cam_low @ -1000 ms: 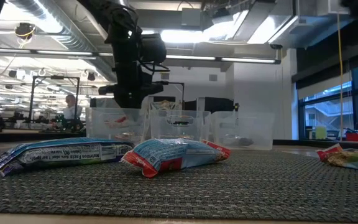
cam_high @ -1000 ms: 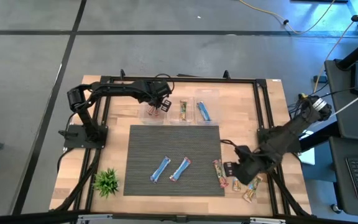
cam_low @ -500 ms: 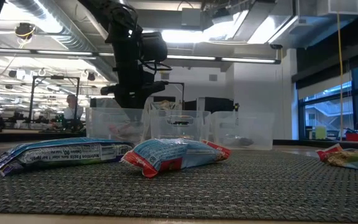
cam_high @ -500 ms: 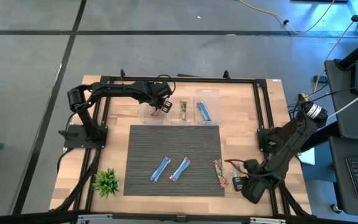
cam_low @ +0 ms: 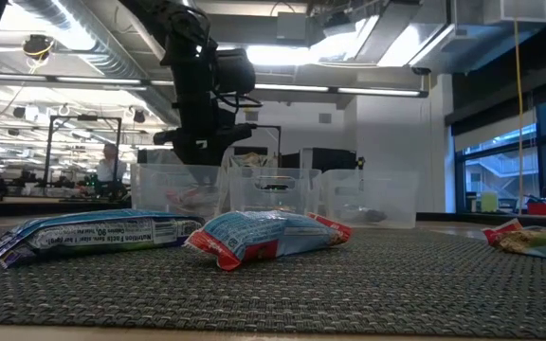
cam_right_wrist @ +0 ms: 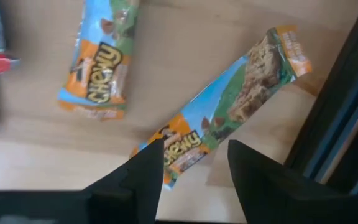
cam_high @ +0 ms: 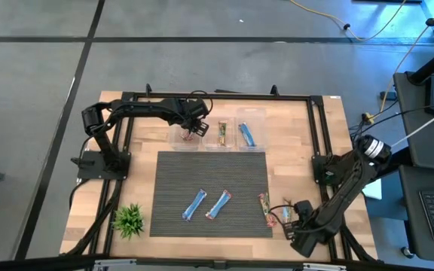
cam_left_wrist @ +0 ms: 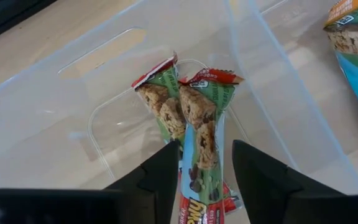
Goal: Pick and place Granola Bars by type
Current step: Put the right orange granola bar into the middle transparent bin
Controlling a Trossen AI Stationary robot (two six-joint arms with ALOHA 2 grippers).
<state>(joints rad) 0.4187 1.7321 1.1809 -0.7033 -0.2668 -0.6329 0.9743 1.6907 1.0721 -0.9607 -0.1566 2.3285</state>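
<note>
Step in hand: left gripper hangs in the left bin at the bench's far edge, jaws parted around a red bar, not pinching. A second red bar lies beside it.
Doing it well: judged, lift straight up so the fingers clear the wrapper and the bin wall.
Right gripper: near right corner of the bench, jaws released, over an orange bar; another orange bar nearby.
Other bins: middle bin holds one gold bar, right bin one blue.
On the mat: two blue-wrapped bars, one red at its right edge.
</note>
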